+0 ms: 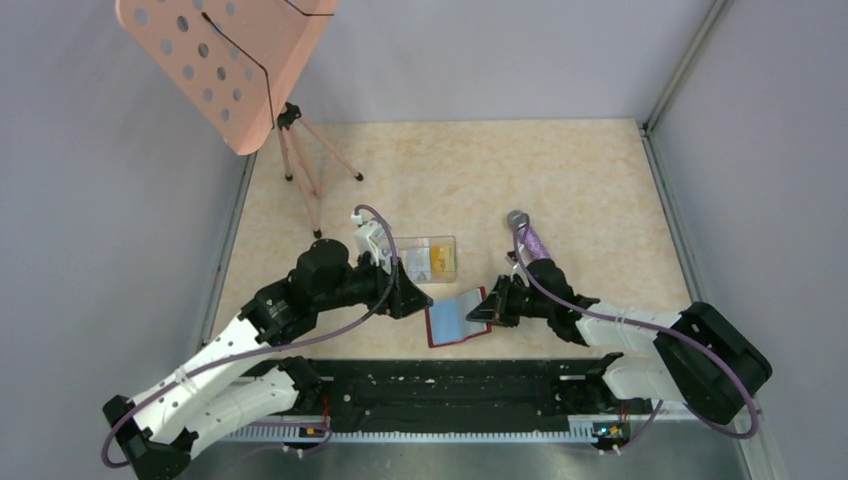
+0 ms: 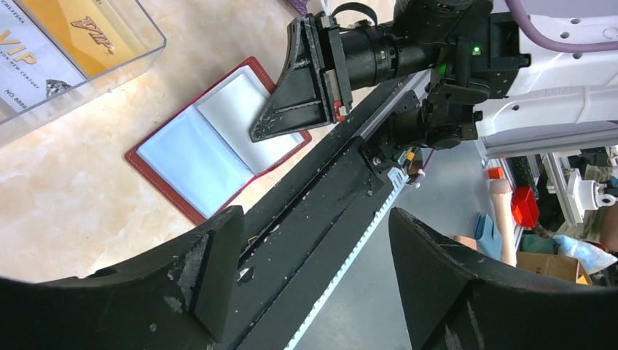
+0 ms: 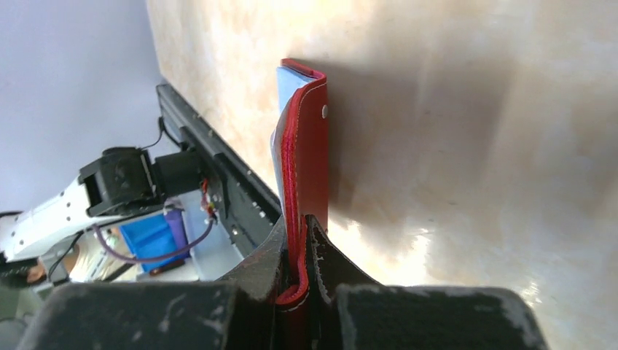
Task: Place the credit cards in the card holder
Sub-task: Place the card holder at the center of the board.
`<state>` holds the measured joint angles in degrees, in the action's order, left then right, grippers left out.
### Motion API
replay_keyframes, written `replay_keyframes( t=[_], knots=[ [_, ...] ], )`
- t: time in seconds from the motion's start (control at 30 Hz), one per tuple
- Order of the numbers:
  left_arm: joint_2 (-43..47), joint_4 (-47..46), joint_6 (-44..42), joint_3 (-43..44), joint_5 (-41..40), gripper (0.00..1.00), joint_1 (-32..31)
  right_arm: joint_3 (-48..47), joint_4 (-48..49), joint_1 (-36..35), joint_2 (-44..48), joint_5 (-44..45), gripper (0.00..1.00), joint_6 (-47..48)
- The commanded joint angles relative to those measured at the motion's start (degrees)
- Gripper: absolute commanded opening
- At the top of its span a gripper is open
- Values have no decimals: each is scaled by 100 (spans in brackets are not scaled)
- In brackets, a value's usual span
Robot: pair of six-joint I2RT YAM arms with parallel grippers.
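Credit cards [image 1: 440,263] are lying in the clear tray [image 1: 451,241], just beyond the card holder [image 1: 455,320]; right gripper [image 3: 300,235] is pinching its edge; left gripper [image 2: 313,237] is hanging spread; a slipping pinch risks it flopping shut.

The left arm [image 1: 215,355] and right arm [image 1: 630,330] wear white shells over black joints. A purple cable [image 1: 533,243] runs along each, looping out at 12 o'clock of the wrist. Black wedge fingers [image 2: 211,273] show pale scuffs. A green light [image 2: 476,50] glows at 1 o'clock in the left wrist view.

Left tool [image 1: 412,300] spread, right tool [image 1: 488,306] pinched.
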<state>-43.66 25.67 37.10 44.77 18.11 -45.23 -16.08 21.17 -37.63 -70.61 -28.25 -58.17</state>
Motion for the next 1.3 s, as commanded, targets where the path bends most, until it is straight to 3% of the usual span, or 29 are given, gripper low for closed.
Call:
replay_keyframes(
  t=[0.0,0.23,0.3,0.43,0.5,0.57,0.7,0.93,1.1,1.27],
  knots=[
    [101,-386,41,-50,43,78,-23,114,-42,73,135,653,0,0],
    [14,-394,59,-48,219,78,-21,49,-866,89,190,1098,0,310],
    [9,-373,49,-43,204,78,-21,-139,-1234,95,83,1145,9,459],
    [-56,-284,16,1,193,78,-21,-726,-2238,84,-171,1432,46,867],
    [-108,-217,6,34,178,79,-21,-1056,-2852,88,-243,1642,59,1036],
    [-151,-127,-9,60,119,79,-20,-1319,-3309,88,-283,1887,67,1219],
    [-238,13,9,103,-88,79,-17,-1701,-4033,85,-203,2258,73,1510],
    [-472,104,121,155,-350,80,-7,-2284,-4974,61,469,2486,72,1833],
    [-560,44,369,114,-528,84,-5,-2588,-5164,-82,777,2300,55,1932],
    [-533,23,564,20,-784,89,5,-2512,-4628,-301,756,1826,34,1720]
  ],
)
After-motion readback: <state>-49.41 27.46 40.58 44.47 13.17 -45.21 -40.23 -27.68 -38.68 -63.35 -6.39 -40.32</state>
